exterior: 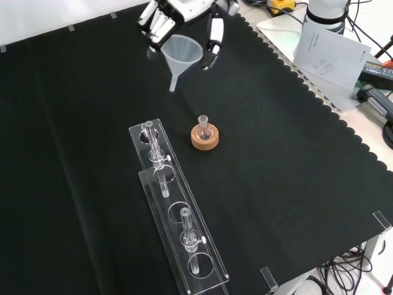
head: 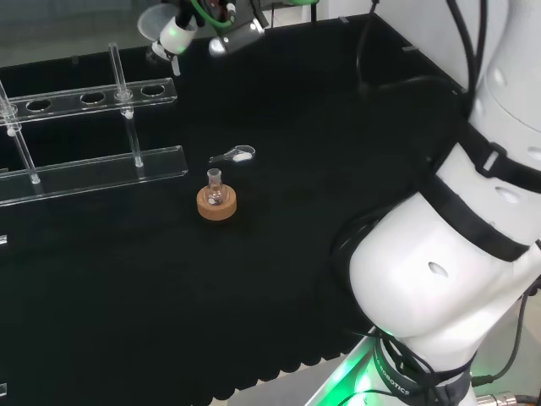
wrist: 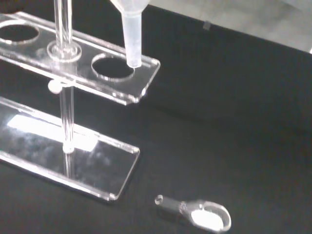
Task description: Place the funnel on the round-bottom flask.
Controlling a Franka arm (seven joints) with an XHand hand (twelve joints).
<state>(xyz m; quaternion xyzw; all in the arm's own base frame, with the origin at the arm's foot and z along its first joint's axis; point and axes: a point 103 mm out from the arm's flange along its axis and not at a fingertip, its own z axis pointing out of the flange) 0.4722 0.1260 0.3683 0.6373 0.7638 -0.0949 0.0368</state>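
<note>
The bench is draped in matte black cloth with a scalloped edge, and nearly everything on it is clear and glassy. Near the middle sits a small round-bottom flask, its short neck upright and its bulb nested in a tan cork ring that looks grainy and dull beside the glass. To the left of it in the front view stretches a long clear acrylic rack, two flat tiers joined by thin rods, the upper tier cut with round holes. Just beyond the flask in the head view lies a small clear spoon-shaped piece, flat on the cloth, with something white in its bowl. The funnel is translucent white plastic, a smooth wide cone narrowing to a straight stem with a slanted tip; it hangs in the air, cone up and stem pointing down, at the far side of the cloth in the front view, well apart from the flask. The black and white hand has it: fingers curl against one side of the cone's rim and the thumb presses the other, pinching it between them.
</note>
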